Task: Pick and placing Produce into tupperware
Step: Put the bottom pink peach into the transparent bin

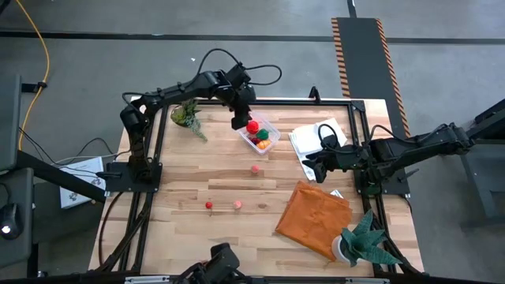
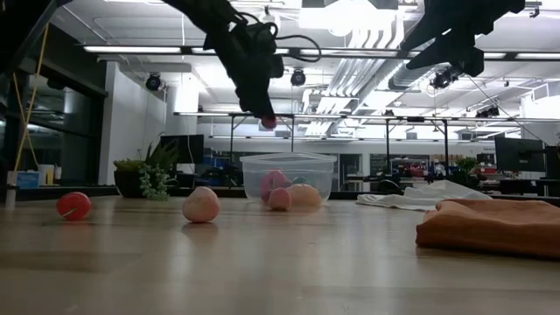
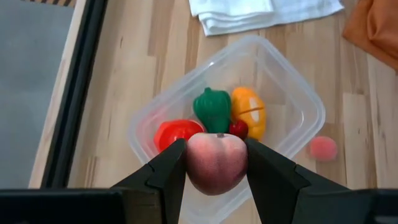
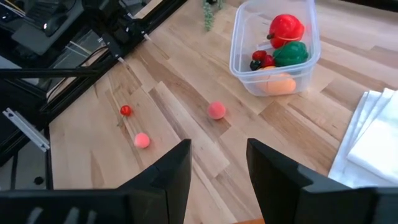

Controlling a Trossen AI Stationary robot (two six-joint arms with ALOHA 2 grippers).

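Observation:
The clear tupperware (image 1: 276, 131) stands on the table's far middle and holds a red, a green, an orange and a small dark piece (image 3: 213, 109). My left gripper (image 1: 241, 120) hovers over its left end, shut on a pink peach (image 3: 216, 163). Three loose pieces lie on the wood: a pink one (image 1: 256, 169) close to the container, a red one (image 1: 209, 205) and another pink one (image 1: 237, 204) nearer the front. My right gripper (image 4: 217, 168) waits open above the table's right side, touching nothing. My left gripper pinches the pink peach (image 3: 216, 163) between its two fingers (image 3: 171, 168), one on each side. The fingers point down from above. The peach is lifted clear, above the tupperware's rim (image 3: 146, 127), as the low view (image 2: 269, 122) also shows.
A white cloth (image 1: 316, 136) lies right of the container and an orange cloth (image 1: 312, 214) at the right front. One potted plant (image 1: 188, 115) stands at the far left, another (image 1: 364, 241) at the near right corner. Black frame rails (image 1: 154, 158) border the table.

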